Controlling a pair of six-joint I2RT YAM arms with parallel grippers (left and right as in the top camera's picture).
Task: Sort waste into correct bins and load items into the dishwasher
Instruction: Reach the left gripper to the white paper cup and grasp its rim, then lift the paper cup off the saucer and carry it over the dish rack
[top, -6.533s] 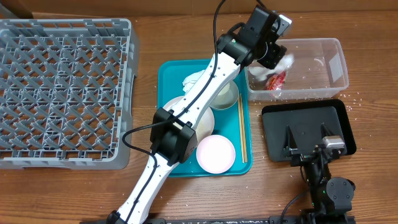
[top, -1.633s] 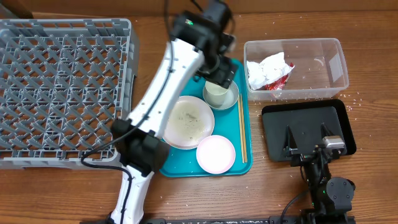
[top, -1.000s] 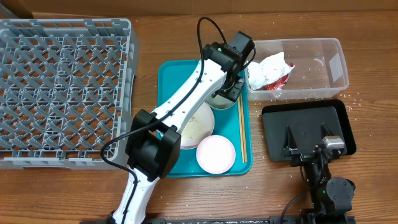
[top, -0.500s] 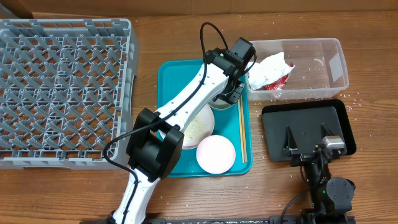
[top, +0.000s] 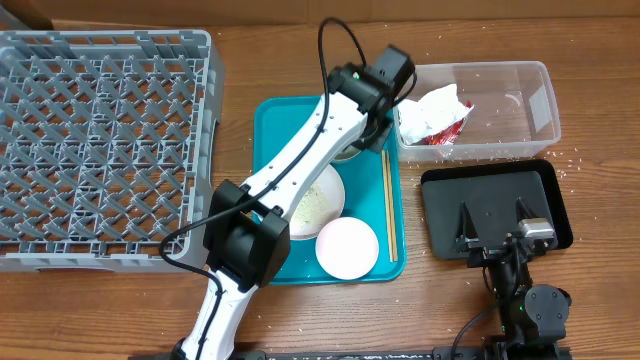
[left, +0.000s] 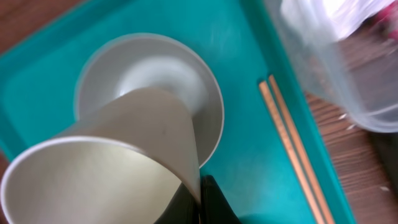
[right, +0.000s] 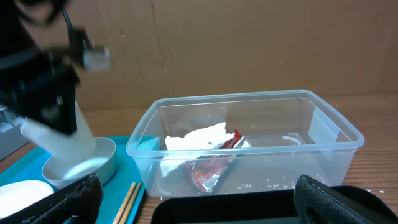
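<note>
The left end effector (left: 196, 200) is clenched on the rim of a cup (left: 118, 162), pinching one wall of it. The cup hangs tilted over a small grey bowl (left: 208, 102) at the far right corner of the teal tray (top: 270, 130). Its open mouth faces the wrist camera and its base points down towards the bowl. Going by the right wrist view the base sits low inside the bowl's rim, though I cannot tell whether it touches.

What matters for the next move, I'd say, is the dishwasher rack. The clear bin (top: 535, 100) stands on the tabletop just beside the tray's right edge, to the robot's right of the cup and very near it. A crumpled white paper (right: 193, 140) and a red wrapper (right: 211, 165) lie at its near end. A pair of chopsticks (left: 292, 149) lies between cup and bin, running along the tray edge — the cup would have to go the other way, to the rack, so it looks like a lift and a swing to the left.

The right end effector (top: 495, 228) rests over the black tray (top: 540, 180) with its fingers spread and nothing between them. It is near the bin, but the cup is in the left arm's grasp. The dishwasher rack (top: 100, 150) sits well apart on the other side.
</note>
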